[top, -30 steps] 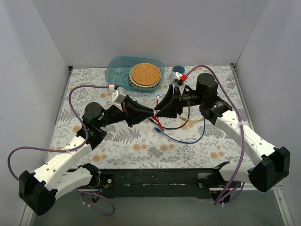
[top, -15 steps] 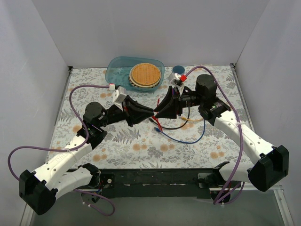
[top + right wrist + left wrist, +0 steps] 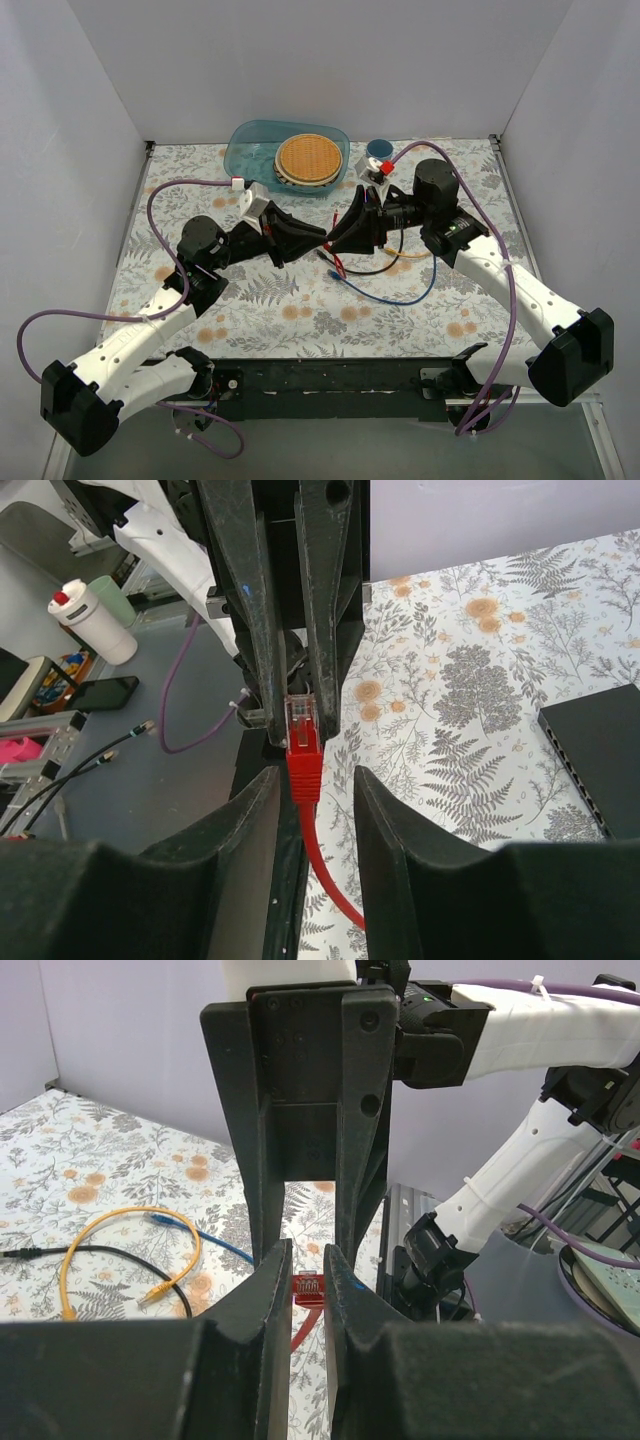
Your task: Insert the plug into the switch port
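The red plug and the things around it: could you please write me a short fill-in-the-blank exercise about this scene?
1. The plug sits at the end of a ____ cable.
2. In the right wrist view, the switch lies at the ____ edge of the picture.
3. In the top view, the round woven mat lies inside a ____ tub.

Missing words: red; right; blue.

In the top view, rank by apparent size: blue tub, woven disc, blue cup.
Largest: blue tub.
Then: woven disc, lying in it.
Smallest: blue cup.
All sit similarly far from the camera.
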Robot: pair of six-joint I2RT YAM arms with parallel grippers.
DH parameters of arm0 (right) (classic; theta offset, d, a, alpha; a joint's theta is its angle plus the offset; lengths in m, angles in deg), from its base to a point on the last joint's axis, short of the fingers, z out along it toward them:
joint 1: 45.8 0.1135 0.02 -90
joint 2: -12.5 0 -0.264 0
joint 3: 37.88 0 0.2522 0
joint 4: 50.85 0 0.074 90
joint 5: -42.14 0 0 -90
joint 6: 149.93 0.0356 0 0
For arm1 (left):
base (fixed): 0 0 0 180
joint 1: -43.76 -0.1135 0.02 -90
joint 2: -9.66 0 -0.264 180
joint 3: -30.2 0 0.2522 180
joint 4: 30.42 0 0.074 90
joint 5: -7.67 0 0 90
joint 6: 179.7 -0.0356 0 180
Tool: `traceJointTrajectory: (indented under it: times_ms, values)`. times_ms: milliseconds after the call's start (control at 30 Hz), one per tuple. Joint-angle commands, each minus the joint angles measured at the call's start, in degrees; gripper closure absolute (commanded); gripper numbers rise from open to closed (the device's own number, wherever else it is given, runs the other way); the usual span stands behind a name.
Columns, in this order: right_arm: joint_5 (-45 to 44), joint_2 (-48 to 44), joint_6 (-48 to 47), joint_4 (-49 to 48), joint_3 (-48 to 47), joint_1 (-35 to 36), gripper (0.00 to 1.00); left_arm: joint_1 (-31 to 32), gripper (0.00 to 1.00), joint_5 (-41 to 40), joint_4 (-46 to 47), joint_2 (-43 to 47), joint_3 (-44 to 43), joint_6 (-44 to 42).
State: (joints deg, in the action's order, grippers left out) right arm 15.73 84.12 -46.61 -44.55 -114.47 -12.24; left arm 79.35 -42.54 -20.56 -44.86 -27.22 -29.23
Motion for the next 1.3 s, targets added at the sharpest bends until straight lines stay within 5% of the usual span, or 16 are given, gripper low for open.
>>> traceJointTrajectory:
  times_ms: [0, 233, 400, 500, 567, 633, 700, 967, 1267]
  values:
    - [0.22, -1.13, -1.63, 1.22, 0.25, 0.8, 0.58, -0.09, 1.0, -1.47, 1.78, 1.96, -0.46, 0.35]
    - [-0.22, -0.77, -1.55, 1.14, 0.34, 0.98, 0.68, -0.09, 1.0, -0.24, 3.19, 1.52, -0.29, 1.58]
    - [-1.36, -0.51, -1.28, 1.14, -0.01, 1.07, 0.98, -0.09, 1.0, -0.06, 3.19, 1.35, -0.2, 1.58]
    - [-3.99, -0.69, -1.63, 1.83, -0.19, 1.07, 0.99, -0.09, 1.0, -0.68, 2.58, 1.35, -0.11, 1.32]
    - [-7.32, -0.69, -3.03, 5.08, -0.63, 1.07, 0.99, -0.09, 0.74, -4.62, 0.21, 1.79, -0.37, 1.14]
    - [-9.79, -0.69, -5.31, 7.37, -1.59, 1.24, 0.99, -0.09, 0.26, -14.67, -3.55, 3.1, -0.37, 2.19]
    - [-14.27, -0.77, -7.25, 11.76, -2.3, 1.51, 0.99, -0.09, 0.02, -23.05, -6.29, 4.5, -0.29, 3.25]
    - [-32.0, -0.69, -14.63, 18.97, -4.14, 6.95, 0.99, -0.09, 0.02, -48.47, -16.93, 7.59, -0.11, 7.47]
    - [-61.44, 2.83, -17.45, 23.81, -6.69, 18.11, 0.99, -0.09, 0.02, -53.67, -21.24, 5.04, -1.25, 7.65]
